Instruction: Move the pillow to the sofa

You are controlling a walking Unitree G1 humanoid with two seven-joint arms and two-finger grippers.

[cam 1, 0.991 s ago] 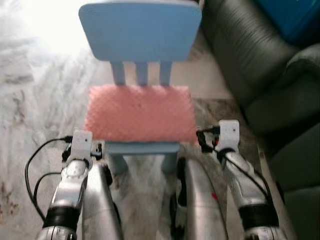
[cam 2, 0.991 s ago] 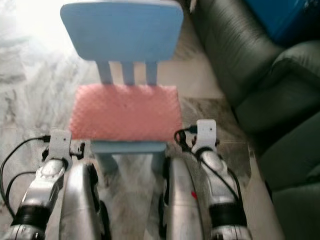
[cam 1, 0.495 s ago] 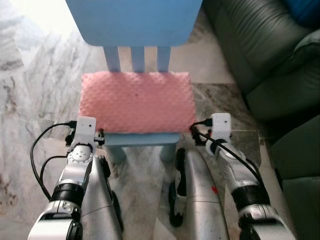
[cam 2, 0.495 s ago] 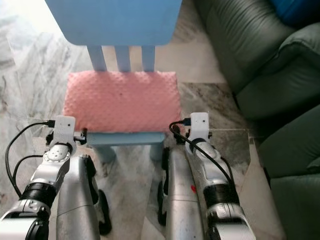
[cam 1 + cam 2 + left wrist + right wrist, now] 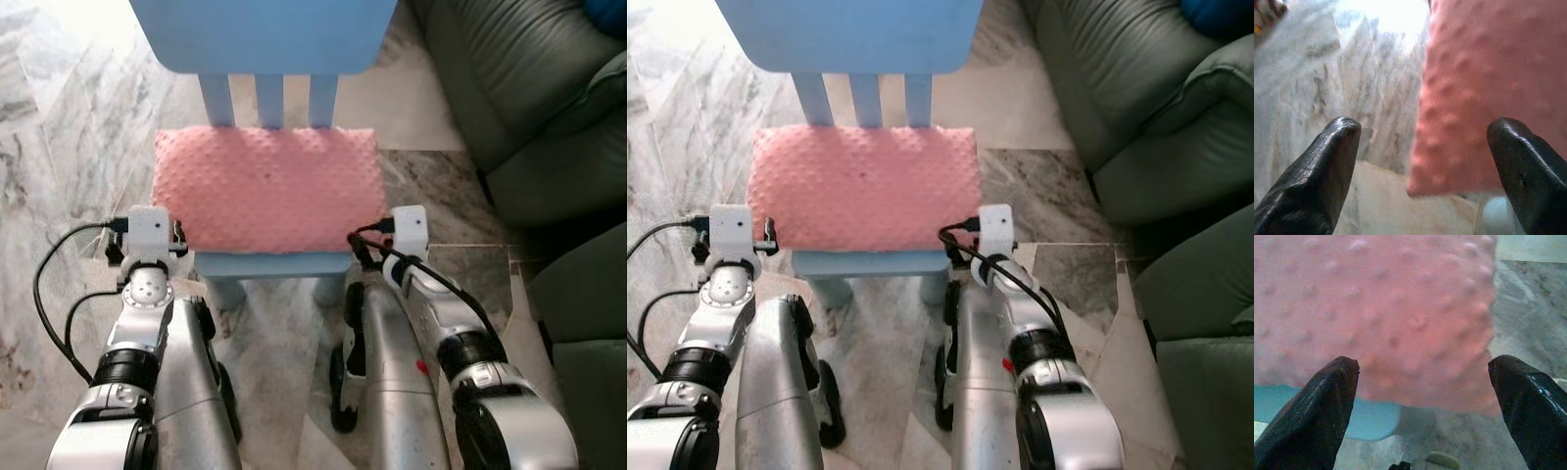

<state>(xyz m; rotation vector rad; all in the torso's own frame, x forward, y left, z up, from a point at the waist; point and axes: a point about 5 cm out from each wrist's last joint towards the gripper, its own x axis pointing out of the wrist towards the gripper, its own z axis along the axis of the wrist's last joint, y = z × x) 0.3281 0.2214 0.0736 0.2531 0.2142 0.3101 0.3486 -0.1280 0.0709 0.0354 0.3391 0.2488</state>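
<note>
A pink dotted pillow [image 5: 266,186] lies flat on the seat of a small light-blue chair [image 5: 271,264]. The dark green sofa [image 5: 529,117] stands to the right of the chair. My left gripper [image 5: 1424,125] is open at the pillow's near left corner, one finger over the floor side and one over the pillow side. At the near right corner my right gripper [image 5: 1424,362] is open too, with the pillow's front edge between its fingers [image 5: 1327,401]. Neither gripper is closed on the pillow.
Marble floor [image 5: 69,127] surrounds the chair. The chair's backrest [image 5: 265,34] rises behind the pillow. A second dark sofa piece [image 5: 588,313] sits close on the near right. My own legs [image 5: 392,392] show below the chair.
Both arms have reached forward and now sit at the pillow's near corners; the right one also shifted inward. The view has steadied and tilted down a little.
</note>
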